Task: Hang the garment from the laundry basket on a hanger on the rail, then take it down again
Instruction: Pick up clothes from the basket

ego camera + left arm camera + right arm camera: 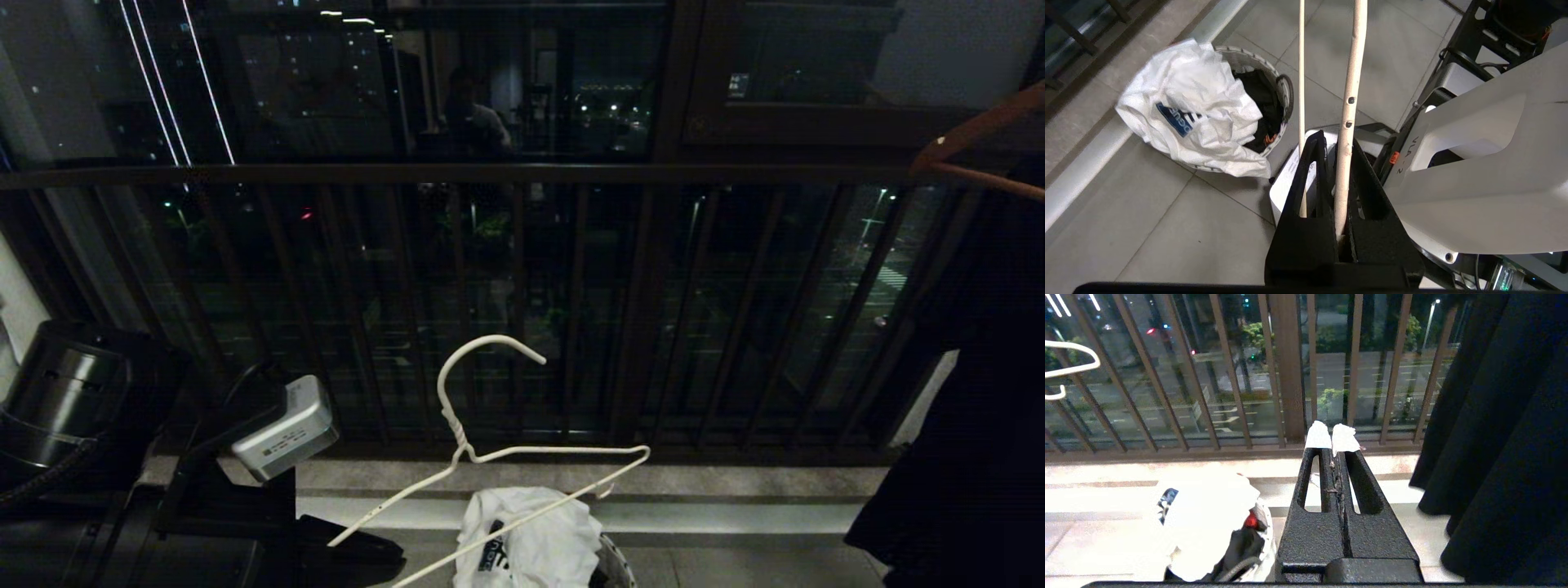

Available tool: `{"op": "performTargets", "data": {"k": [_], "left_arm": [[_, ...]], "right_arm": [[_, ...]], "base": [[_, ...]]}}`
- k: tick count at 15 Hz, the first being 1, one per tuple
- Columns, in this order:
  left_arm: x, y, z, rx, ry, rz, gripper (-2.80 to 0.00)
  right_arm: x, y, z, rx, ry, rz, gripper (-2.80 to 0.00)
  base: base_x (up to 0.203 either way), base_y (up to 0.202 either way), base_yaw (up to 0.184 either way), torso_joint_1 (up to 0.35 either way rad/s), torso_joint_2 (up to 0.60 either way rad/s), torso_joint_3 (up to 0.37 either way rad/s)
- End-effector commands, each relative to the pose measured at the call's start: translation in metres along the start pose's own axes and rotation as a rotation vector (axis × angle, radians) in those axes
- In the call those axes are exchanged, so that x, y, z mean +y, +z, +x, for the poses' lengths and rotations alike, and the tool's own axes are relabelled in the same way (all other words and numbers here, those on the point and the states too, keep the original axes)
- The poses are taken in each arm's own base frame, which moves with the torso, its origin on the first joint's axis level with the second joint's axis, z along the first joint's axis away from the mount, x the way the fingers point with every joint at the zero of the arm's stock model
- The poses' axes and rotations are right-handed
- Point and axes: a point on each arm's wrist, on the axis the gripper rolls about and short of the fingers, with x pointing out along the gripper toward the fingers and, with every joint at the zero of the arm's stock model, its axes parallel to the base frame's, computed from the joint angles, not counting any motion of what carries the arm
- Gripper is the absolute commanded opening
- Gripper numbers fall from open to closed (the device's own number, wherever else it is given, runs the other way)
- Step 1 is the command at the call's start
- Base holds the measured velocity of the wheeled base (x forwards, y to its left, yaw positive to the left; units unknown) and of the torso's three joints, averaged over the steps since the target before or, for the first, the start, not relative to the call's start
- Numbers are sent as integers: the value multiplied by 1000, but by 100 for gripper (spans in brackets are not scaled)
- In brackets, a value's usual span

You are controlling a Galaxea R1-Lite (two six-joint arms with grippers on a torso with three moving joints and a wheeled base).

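The white wire hanger (457, 425) stands upright over the floor before the dark window railing. My left gripper (1337, 139) is shut on one of its thin arms (1355, 61) at the lower left. Below and beside it, the white garment (1196, 106) with its blue print lies crumpled over the laundry basket (1245, 55), spilling over the rim. My right gripper (1332, 437) is shut with nothing in it, level above the floor to the right of the basket (1265, 539). The rail is out of view.
A black garment (971, 408) hangs at the right under a brown wooden hanger (980, 131). The window railing (522, 175) runs across behind. Dark and red cloth (1251, 520) sits inside the basket. My own base (1474, 163) is close beside the left gripper.
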Motion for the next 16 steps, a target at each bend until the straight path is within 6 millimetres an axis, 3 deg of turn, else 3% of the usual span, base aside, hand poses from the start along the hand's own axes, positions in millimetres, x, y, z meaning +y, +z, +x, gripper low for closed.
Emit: {"op": "performTargets", "data": {"k": [1,16], "left_arm": [[1,0,1,4,-3,-2,-280],[1,-1,6,20,-14,-6,-280]], "right_arm": [[0,0,0,1,0,0,-280],[0,0,0,1,1,0,-280]], "base": [[0,0,0,-231,554,332],[0,0,0,-189,500,310]]}}
